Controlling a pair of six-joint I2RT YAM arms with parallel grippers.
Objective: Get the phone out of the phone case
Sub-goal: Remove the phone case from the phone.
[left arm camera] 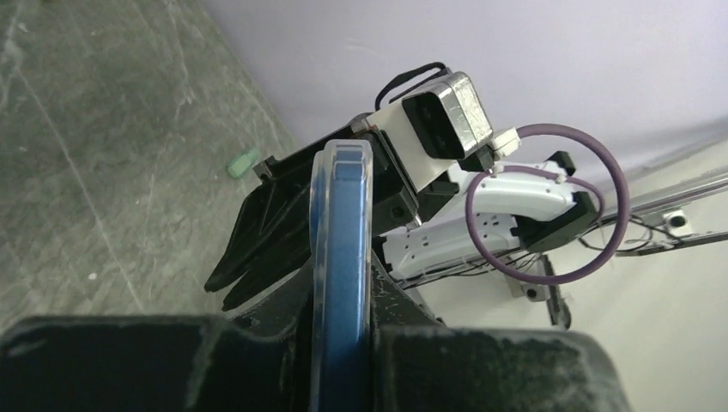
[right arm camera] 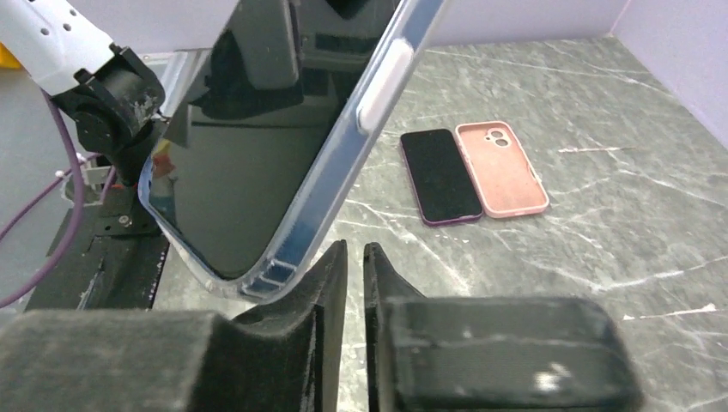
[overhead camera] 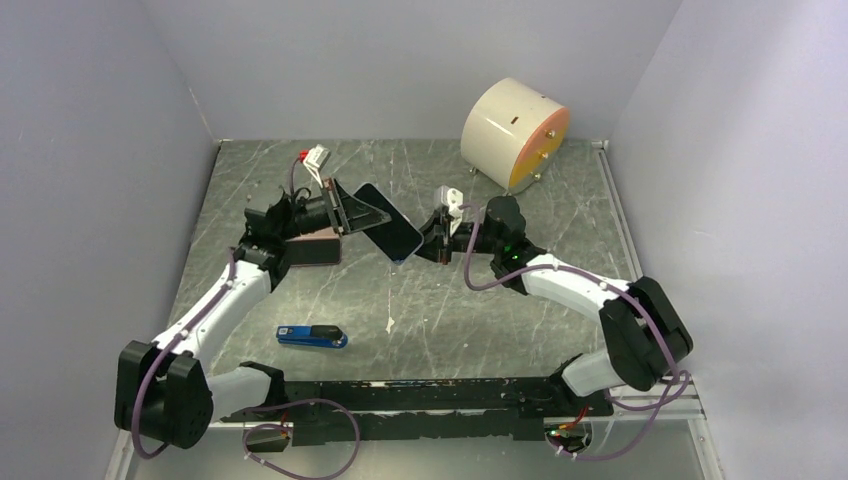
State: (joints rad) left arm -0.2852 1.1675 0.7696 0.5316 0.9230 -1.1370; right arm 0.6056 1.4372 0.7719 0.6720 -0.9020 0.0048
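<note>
Although seated in its clear phone case (right arm camera: 343, 163), the phone (right arm camera: 240, 154) is raised off the table (right arm camera: 601, 257) and tilted, mid-table between the two arms. Its dark glass screen faces the right wrist camera. The translucent case wraps the edge, with a moulded side button (right arm camera: 379, 86) on the long side and a rounded corner hanging lowest.

Left gripper (overhead camera: 358, 210): closed on the cased phone across front and back, at the end away from the right arm. Seen edge-on from the left wrist, the blue phone edge and clear rim run up between its fingers.

Right gripper (right arm camera: 354, 253): jaws pressed nearly together with nothing between them, tips just beside and below the case's low corner; contact cannot be told.

Handling, as a judgement: the phone is probably rigid, fairly heavy, smooth, and breakable at the glass. The case is probably a flexible, slippery shell that yields at its lip. The sensible purchase is the case rim at the free corner, peeled off the phone body rather than pressed on the screen.

Flat on the table beyond: a second dark phone (right arm camera: 440, 176) just beside a pink case (right arm camera: 502, 167). Farther out: a beige drum (overhead camera: 515, 135) on its side, and a small blue-and-black object (overhead camera: 312, 336) near the arm bases.
</note>
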